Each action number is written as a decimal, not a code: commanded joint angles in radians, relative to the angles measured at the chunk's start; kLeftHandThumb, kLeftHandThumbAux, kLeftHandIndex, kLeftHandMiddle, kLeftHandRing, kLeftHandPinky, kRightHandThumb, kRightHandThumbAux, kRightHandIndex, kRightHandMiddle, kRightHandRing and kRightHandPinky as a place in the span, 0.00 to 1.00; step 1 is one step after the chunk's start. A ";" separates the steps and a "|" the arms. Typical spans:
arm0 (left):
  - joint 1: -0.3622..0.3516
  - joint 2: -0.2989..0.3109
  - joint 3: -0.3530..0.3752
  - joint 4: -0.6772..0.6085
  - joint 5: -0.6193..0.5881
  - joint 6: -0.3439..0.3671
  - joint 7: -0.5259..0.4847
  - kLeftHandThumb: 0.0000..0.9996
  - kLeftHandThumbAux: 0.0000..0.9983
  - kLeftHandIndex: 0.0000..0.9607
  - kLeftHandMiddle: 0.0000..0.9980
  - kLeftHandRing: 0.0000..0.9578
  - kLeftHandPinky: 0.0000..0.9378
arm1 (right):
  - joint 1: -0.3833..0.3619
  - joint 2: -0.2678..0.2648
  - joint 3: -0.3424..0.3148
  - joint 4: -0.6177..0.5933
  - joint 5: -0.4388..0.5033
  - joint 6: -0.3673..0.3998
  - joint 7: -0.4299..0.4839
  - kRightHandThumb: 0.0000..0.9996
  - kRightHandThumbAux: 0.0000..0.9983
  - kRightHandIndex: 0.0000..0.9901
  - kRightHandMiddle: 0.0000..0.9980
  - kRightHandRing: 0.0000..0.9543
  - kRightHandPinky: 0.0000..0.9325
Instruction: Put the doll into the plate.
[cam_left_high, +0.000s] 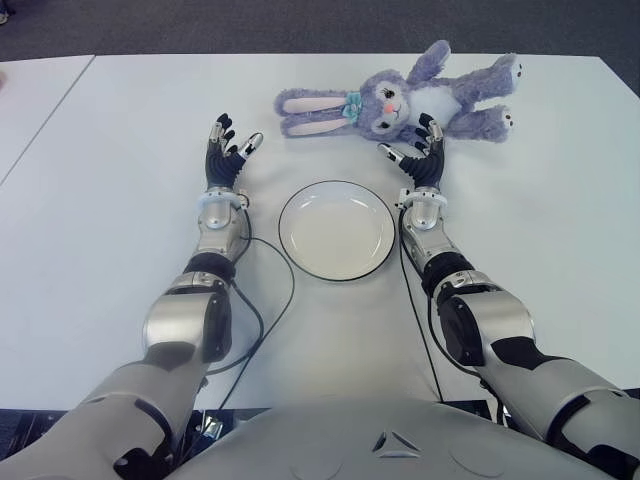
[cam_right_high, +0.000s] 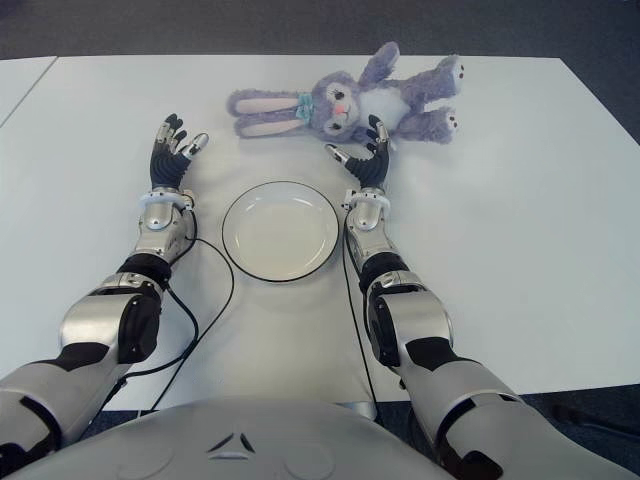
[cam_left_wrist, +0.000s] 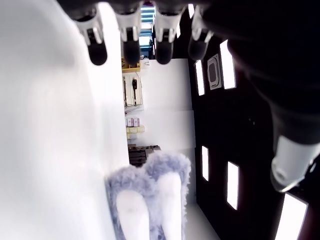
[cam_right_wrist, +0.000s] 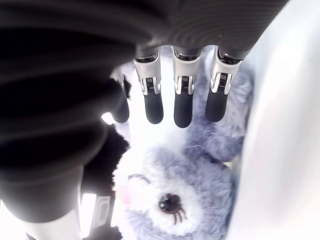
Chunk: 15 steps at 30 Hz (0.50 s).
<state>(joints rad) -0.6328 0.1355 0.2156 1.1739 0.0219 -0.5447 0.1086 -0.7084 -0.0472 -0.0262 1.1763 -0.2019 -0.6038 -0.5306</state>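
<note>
On the white table (cam_left_high: 100, 200), the left hand (cam_left_high: 228, 150) shows to the left of the round white plate with a dark rim (cam_left_high: 336, 230), its fingers spread and holding nothing. The plate has nothing in it. The right hand (cam_left_high: 417, 155) is just right of the plate and beyond it, fingers extended and apart, fingertips at the purple plush rabbit doll (cam_left_high: 410, 98), gripping nothing. The doll lies flat beyond the plate, its long ears pointing left.

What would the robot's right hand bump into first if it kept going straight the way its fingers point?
Most likely the doll: the open right hand points at its head, just short of it. Whether the fingertips already brush the fur is unclear.
</note>
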 joint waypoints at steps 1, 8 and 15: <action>0.199 -0.082 -0.016 0.157 0.015 0.125 0.012 0.00 0.62 0.07 0.08 0.08 0.12 | 0.120 -0.015 0.047 0.069 -0.062 -0.065 -0.039 0.00 0.84 0.15 0.16 0.16 0.19; 0.195 -0.084 -0.018 0.157 0.016 0.127 0.016 0.00 0.62 0.07 0.09 0.09 0.12 | 0.094 -0.034 0.064 0.064 -0.080 -0.089 -0.068 0.00 0.84 0.14 0.17 0.16 0.19; 0.192 -0.087 -0.018 0.159 0.017 0.131 0.016 0.00 0.61 0.07 0.08 0.08 0.11 | 0.050 -0.053 0.073 0.063 -0.090 -0.096 -0.073 0.00 0.84 0.14 0.17 0.17 0.18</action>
<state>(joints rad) -0.6411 0.1207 0.2131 1.1755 0.0235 -0.5447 0.1113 -0.7326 -0.0853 0.0316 1.1798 -0.2694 -0.6840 -0.5944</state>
